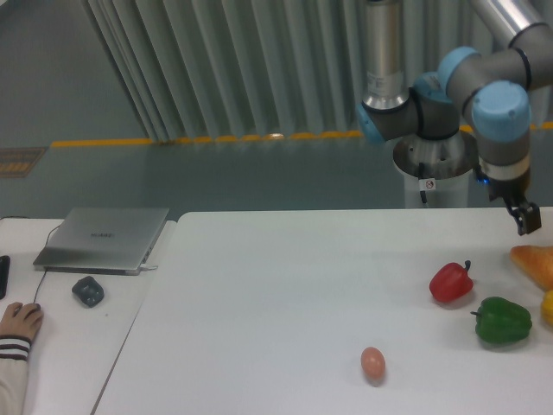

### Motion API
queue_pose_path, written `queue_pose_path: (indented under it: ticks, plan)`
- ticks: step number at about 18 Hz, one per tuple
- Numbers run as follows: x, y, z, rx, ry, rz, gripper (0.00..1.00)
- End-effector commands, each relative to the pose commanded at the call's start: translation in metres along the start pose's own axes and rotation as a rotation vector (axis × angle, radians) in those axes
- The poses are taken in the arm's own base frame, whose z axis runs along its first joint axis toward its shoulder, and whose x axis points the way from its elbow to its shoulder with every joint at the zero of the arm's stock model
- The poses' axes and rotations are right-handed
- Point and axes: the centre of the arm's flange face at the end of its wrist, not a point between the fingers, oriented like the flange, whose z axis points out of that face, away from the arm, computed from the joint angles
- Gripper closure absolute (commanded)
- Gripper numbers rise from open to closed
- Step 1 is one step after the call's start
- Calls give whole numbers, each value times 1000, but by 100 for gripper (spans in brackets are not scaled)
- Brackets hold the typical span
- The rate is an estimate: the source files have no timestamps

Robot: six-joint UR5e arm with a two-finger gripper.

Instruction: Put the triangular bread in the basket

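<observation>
The triangular bread (536,264) is a golden-orange wedge lying on the white table (285,285) at the far right, partly cut off by the frame edge. My gripper (526,220) hangs well above and to the left of it, apart from it and holding nothing. It is seen side-on, so I cannot make out the gap between its fingers. The basket is out of view.
A red pepper (451,282) and a green pepper (503,320) lie left of and below the bread. A yellow pepper (548,309) shows at the right edge. A pinkish egg (372,363) sits near the front. A laptop (104,239), a mouse (87,290) and a person's hand (17,322) are at the left.
</observation>
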Motion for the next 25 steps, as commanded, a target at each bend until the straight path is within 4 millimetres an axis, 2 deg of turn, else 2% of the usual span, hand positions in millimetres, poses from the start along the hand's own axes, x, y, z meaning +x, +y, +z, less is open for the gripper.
queue_pose_path:
  ticks: [3, 7, 12, 17, 25]
  plan:
    - [-3, 11, 4, -13, 5, -15, 0]
    - [-5, 13, 7, -20, 8, -19, 0]
    - [-24, 16, 22, -22, -7, -39, 0]
    - [-33, 28, 28, -43, -7, -60, 3]
    - [-49, 25, 41, -41, -31, -70, 4]
